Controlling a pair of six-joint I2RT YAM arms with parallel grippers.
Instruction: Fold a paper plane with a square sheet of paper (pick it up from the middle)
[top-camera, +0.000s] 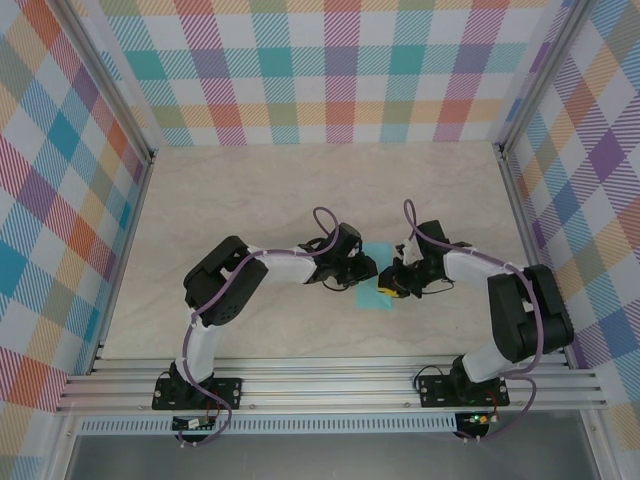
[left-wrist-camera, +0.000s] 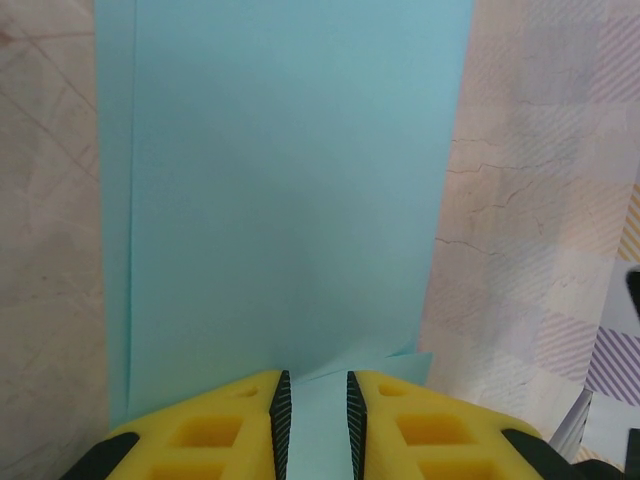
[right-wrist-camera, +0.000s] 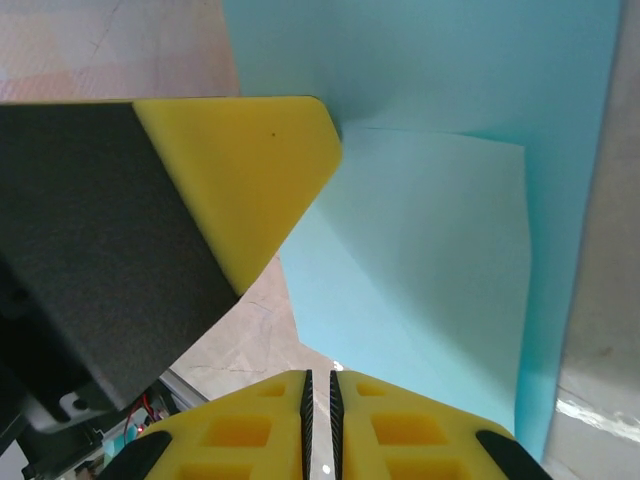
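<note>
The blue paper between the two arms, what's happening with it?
Both arms meet at the middle of the table, working the square sheet of paper, which already shows a folded layer. The left gripper has its jaws part open over the paper. The right gripper is nearly shut beside the sheet. No plane shape yet.

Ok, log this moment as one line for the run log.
paper: cyan, partly folded, on table | left claw: part open over paper | right claw: nearly shut at paper's other side, grip unclear
</note>
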